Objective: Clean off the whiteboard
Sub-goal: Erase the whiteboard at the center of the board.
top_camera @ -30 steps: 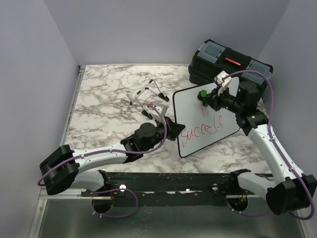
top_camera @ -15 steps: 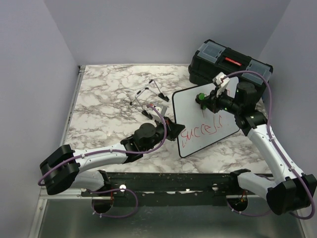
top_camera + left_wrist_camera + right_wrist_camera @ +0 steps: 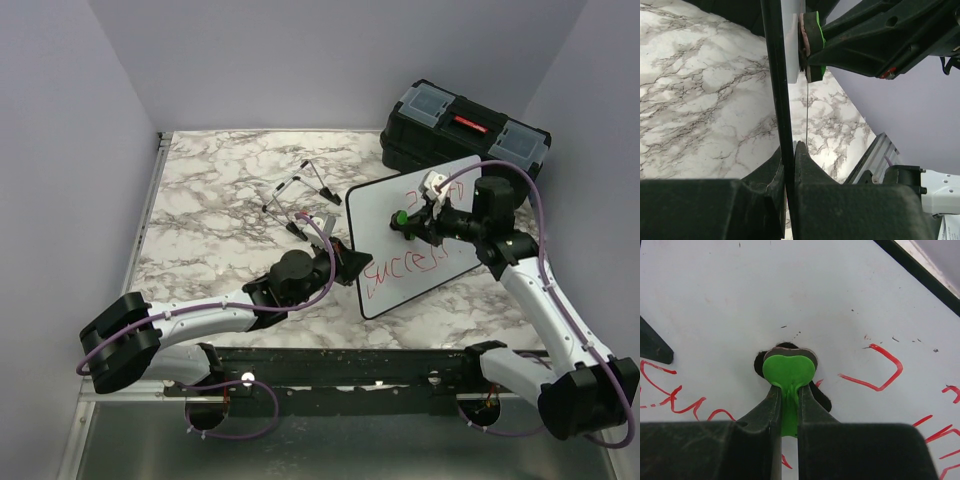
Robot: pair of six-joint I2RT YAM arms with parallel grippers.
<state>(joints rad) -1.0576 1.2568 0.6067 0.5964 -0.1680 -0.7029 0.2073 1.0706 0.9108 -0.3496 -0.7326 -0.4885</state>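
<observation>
green eraser [image 3: 789, 371], pinched tight in the right gripper [image 3: 788, 392], presses the whiteboard [image 3: 378, 212] mid-face; red writing [image 3: 405, 268] lies toward its near edge; the left gripper [image 3: 789, 152] clamps its left rim.

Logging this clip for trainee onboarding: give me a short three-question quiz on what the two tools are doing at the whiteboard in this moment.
1. True or false: the left tool is shut on the rim of the whiteboard.
2. What does the right tool press against the board? A) a red marker B) a green eraser C) a folded cloth
3. In a few words: what marks show on the board's face?

Key:
1. True; the black rim sits between its fingers.
2. B
3. Red writing, on both sides of the eraser.
</observation>
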